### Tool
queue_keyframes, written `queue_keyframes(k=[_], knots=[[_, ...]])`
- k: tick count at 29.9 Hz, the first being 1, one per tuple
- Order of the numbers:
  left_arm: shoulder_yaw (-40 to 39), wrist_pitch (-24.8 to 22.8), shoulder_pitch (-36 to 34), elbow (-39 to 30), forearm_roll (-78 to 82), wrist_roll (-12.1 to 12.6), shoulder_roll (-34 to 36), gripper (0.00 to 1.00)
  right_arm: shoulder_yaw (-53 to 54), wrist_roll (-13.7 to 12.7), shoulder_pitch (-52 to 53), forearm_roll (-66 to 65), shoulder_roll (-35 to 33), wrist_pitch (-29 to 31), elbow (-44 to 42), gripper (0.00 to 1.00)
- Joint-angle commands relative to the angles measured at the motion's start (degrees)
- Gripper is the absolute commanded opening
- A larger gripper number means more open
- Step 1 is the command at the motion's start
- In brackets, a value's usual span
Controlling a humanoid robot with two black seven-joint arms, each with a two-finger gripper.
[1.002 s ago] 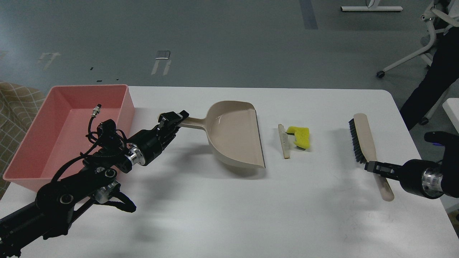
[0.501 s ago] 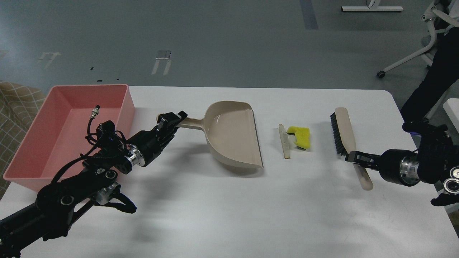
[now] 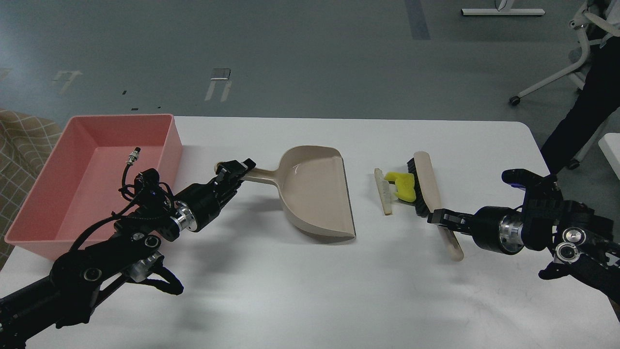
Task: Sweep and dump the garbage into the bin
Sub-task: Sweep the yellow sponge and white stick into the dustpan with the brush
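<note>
The yellow sponge piece [image 3: 403, 186] and the thin beige strip [image 3: 384, 191] lie on the white table [image 3: 310, 291], just right of the beige dustpan [image 3: 317, 194]. My left gripper [image 3: 236, 170] is shut on the dustpan's handle, the pan's open edge facing right. My right gripper [image 3: 441, 217] is shut on the handle of the beige black-bristled brush [image 3: 425, 184], whose bristles touch the sponge's right side. The pink bin [image 3: 92, 174] stands empty at the table's left end.
A person in dark clothes [image 3: 581, 111] and a white wheeled frame [image 3: 557, 77] stand beyond the table's right far corner. A checked cloth [image 3: 22, 140] lies left of the bin.
My right gripper has carried the brush leftward until its bristles reach the sponge. The dustpan has shifted slightly toward me and tilted a little in my left gripper.
</note>
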Motion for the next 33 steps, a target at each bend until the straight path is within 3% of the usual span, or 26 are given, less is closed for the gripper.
queue_keyframes(k=[1, 12, 17, 25, 33], knots=[[-0.1, 0.4, 0.0, 0.0, 0.0, 0.0, -0.2, 0.03, -0.2, -0.9, 0.5, 0.2, 1.3, 0.0, 0.5, 0.0], [-0.1, 0.5, 0.0, -0.1, 0.0, 0.0, 0.7, 0.03, -0.4, -1.3, 3.0, 0.1, 11.7, 0.0, -0.4, 0.0], [-0.1, 0.4, 0.0, -0.1, -0.1, -0.2, 0.9, 0.03, -0.5, -3.2, 3.9, 0.1, 16.8, 0.0, -1.7, 0.0], [-0.1, 0.4, 0.0, -0.1, -0.2, -0.2, 0.6, 0.03, 2.6, -2.6, 4.3, 0.2, 23.3, 0.0, -1.7, 0.0], [-0.3, 0.4, -0.2, -0.1, -0.3, -0.2, 0.9, 0.03, 5.3, -2.9, 5.7, 0.3, 21.6, 0.0, 1.1, 0.0]])
